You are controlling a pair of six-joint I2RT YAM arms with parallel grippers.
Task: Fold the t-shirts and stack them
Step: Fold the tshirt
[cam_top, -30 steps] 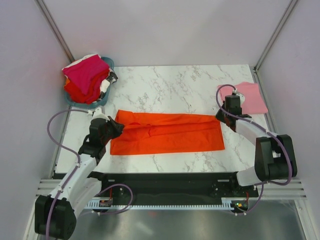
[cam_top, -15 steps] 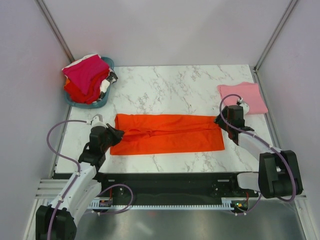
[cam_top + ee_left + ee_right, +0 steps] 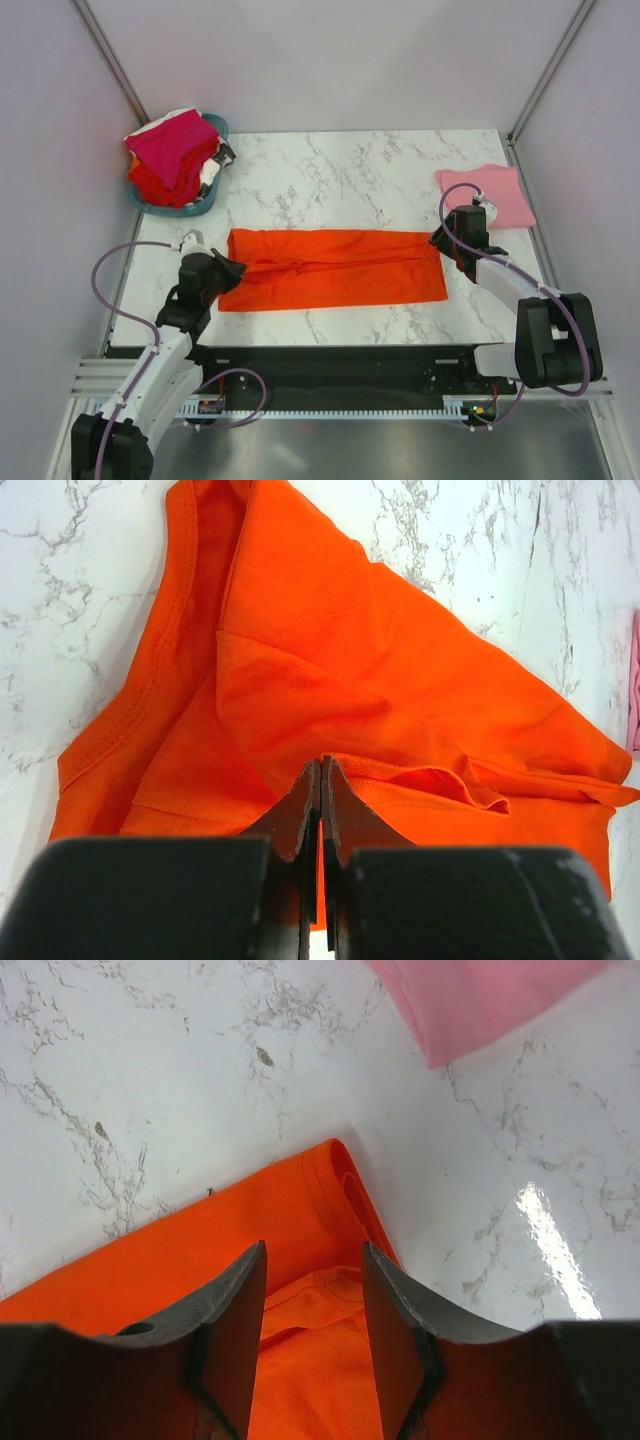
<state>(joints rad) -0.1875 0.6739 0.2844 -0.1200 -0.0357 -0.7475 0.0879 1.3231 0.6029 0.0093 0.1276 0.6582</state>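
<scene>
The orange-red t-shirt (image 3: 340, 265) lies folded into a long band across the middle of the marble table. My left gripper (image 3: 232, 268) is at its left end, jaws shut, with orange cloth (image 3: 350, 650) pinched between the fingertips (image 3: 321, 763). My right gripper (image 3: 441, 241) hovers open over the band's right end. Its jaws (image 3: 313, 1250) straddle the hem of the orange cloth (image 3: 200, 1260) without pinching it. A folded light pink t-shirt (image 3: 490, 193) lies flat at the far right (image 3: 470, 1000). Magenta, red and white t-shirts (image 3: 172, 150) are heaped at the far left.
The heaped shirts sit in a teal plastic basket (image 3: 203, 207) at the table's far left corner. White walls close in on both sides and the back. Bare marble (image 3: 360, 170) shows behind the orange shirt, and a narrow strip (image 3: 340, 322) lies in front of it.
My right gripper has opened, let go of the shirt's right end and dropped back slightly toward me. The left gripper pulled the left end a little nearer, and the band lies straighter.
</scene>
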